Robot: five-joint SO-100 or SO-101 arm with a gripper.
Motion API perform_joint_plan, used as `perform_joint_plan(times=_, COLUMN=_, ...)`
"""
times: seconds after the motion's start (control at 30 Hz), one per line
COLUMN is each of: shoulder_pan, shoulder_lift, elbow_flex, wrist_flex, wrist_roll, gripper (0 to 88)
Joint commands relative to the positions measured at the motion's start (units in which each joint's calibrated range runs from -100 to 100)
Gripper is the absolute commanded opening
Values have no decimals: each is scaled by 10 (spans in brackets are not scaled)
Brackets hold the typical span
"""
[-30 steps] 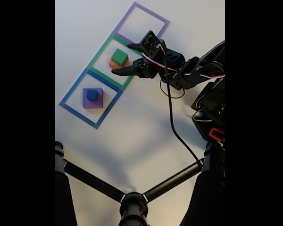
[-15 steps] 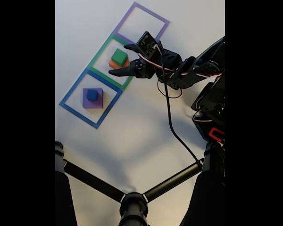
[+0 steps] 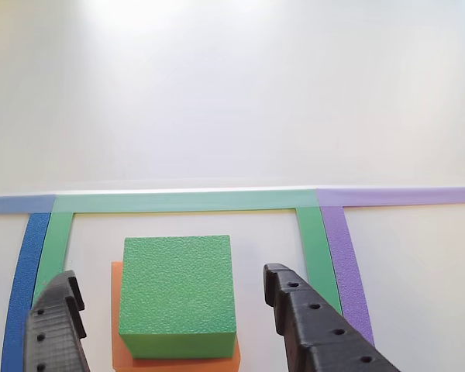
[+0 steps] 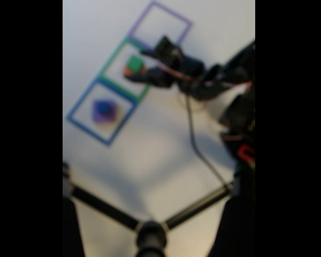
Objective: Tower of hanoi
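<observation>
Gripper (image 3: 174, 322) has advanced, fingers spread either side of the green block (image 3: 178, 293) atop the orange block (image 3: 122, 350), set to clamp it.

Green block (image 3: 178, 297) stacked on orange block (image 3: 175, 353), both inside green tape outline (image 3: 186, 201) on white counter (image 3: 232, 93). Black jaws spread wide, one at each side of the stack, neither touching it; gripper (image 3: 170, 298) level with green block. Blue tape (image 3: 23, 294) along left edge, purple tape (image 3: 345, 263) along right.
</observation>
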Motion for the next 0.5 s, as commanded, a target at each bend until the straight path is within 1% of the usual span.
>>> perform_joint_plan(times=0.0, shoulder_pan=-8, shoulder_lift=-5, elbow_flex=-15, wrist_flex=-18, wrist_roll=0, gripper=222)
perform_joint_plan(times=0.47, shoulder_pan=-11, shoulder_lift=-4, elbow_flex=-11, wrist_flex=-16, wrist_roll=0, gripper=140)
